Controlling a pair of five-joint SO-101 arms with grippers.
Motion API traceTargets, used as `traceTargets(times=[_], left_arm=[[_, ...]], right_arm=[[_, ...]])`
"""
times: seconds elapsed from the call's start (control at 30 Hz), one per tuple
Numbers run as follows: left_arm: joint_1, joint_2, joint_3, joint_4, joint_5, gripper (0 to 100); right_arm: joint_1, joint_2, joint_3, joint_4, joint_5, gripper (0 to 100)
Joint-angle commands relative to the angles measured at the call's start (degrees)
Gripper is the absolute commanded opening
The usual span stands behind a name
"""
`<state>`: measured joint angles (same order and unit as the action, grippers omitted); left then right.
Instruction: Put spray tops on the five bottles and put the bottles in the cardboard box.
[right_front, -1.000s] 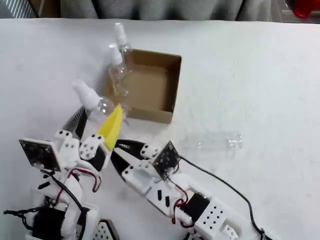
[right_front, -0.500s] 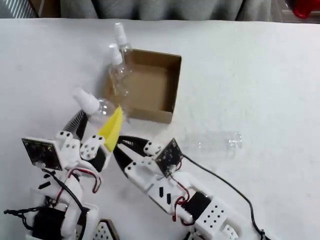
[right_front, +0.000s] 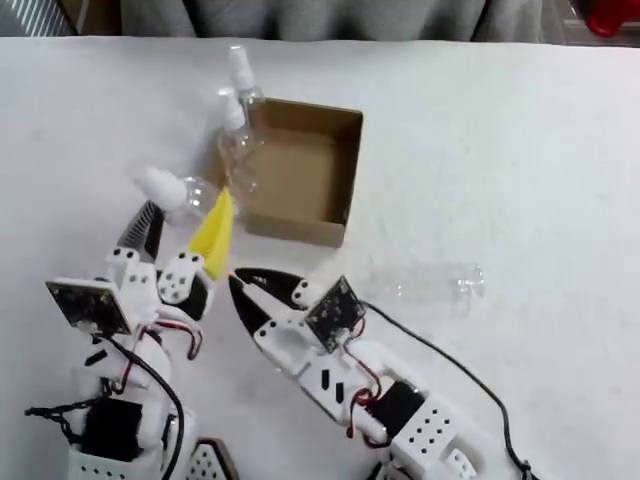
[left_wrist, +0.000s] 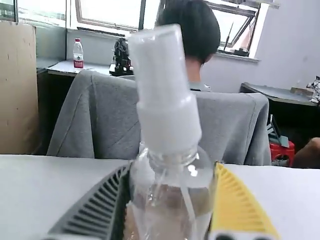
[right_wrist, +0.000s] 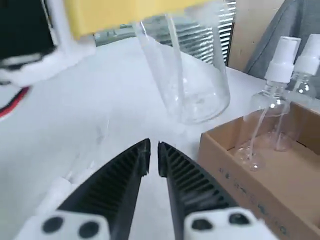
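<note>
A clear bottle (right_front: 172, 190) with a white spray top (left_wrist: 165, 95) is held off the table by my left gripper (right_front: 186, 214), shut on its body between a grey finger (left_wrist: 95, 210) and a yellow finger (left_wrist: 235, 210). It hangs just left of the cardboard box (right_front: 300, 225). Two capped bottles (right_front: 236, 135) lean in the box's far left corner, and they are the pair of capped bottles (right_wrist: 267, 120) in the right wrist view. An uncapped bottle (right_front: 430, 282) lies on the table to the right. My right gripper (right_front: 240, 282), black, is shut on nothing, low and just right of the left one.
A white cloth (right_front: 500, 150) covers the table, with bare room at the far right and left. A grey chair (left_wrist: 80, 115) stands past the table's far edge. Both arm bases crowd the near edge.
My left gripper has carried the capped bottle a little left and farther from the near edge. The right gripper has shifted slightly left and stays below the bottle.
</note>
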<state>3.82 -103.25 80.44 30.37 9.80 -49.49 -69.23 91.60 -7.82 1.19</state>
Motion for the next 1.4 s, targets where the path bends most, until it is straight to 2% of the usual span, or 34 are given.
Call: traceTargets(times=[0.0, 0.23, 0.77, 1.03, 1.37], left_arm=[[-0.66, 2.59, -1.23, -4.57, -0.62, 2], [-2.42, 23.16, -11.43, -5.63, -0.62, 2], [-2.51, 54.29, -13.01, -36.48, -0.62, 2], [-1.63, 63.87, -13.36, -45.63, -4.57, 2], [-2.07, 75.30, -20.13, -46.95, -5.01, 2]], right_arm=[[4.26, -0.66, -2.02, 0.40, 0.79, 1.5], [11.38, -0.66, -2.90, 0.40, 0.26, 1.5], [12.88, -0.66, -2.90, 0.04, 0.26, 1.5], [12.70, -0.66, -2.90, 0.04, 0.26, 1.5], [12.62, -0.75, -2.99, 0.04, 0.26, 1.5]])
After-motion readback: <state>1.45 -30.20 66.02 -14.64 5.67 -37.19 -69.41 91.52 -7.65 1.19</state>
